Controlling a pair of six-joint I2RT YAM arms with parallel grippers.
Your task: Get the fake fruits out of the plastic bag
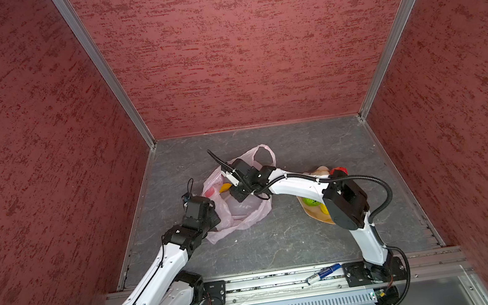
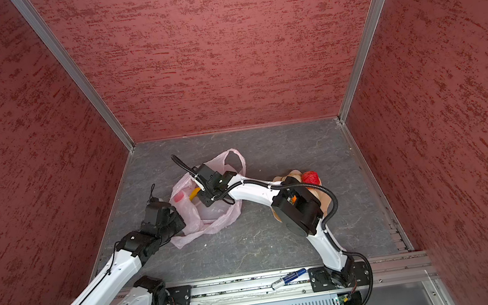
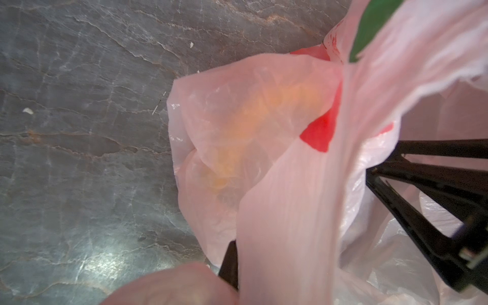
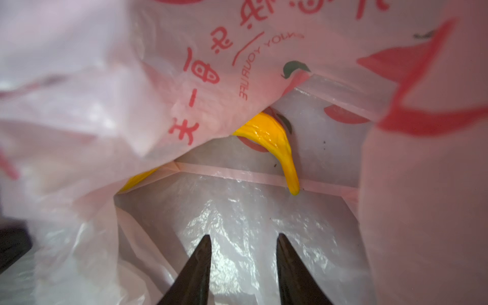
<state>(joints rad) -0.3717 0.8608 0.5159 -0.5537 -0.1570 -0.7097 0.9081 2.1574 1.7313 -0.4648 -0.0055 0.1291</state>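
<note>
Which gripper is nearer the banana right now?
Right. The right gripper is inside the plastic bag, open tips aimed at the banana just ahead; the left gripper pinches the bag's film from outside.

plastic bag (image 4: 237,224): thin crinkly glossy film | banana (image 4: 272,137): smooth, glossy | tabletop (image 3: 79,132): veined stone-look, slight sheen

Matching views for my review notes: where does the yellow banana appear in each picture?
In a top view: banana in the plastic bag's open mouth, left of centre.
In a top view: banana again in that mouth.
Left wrist: only a yellow-orange blur through the film, probably it.
Right wrist: centre, part under a printed fold, ahead of the open right claw.
Shared landmark: the pink plastic bag itself.
</note>
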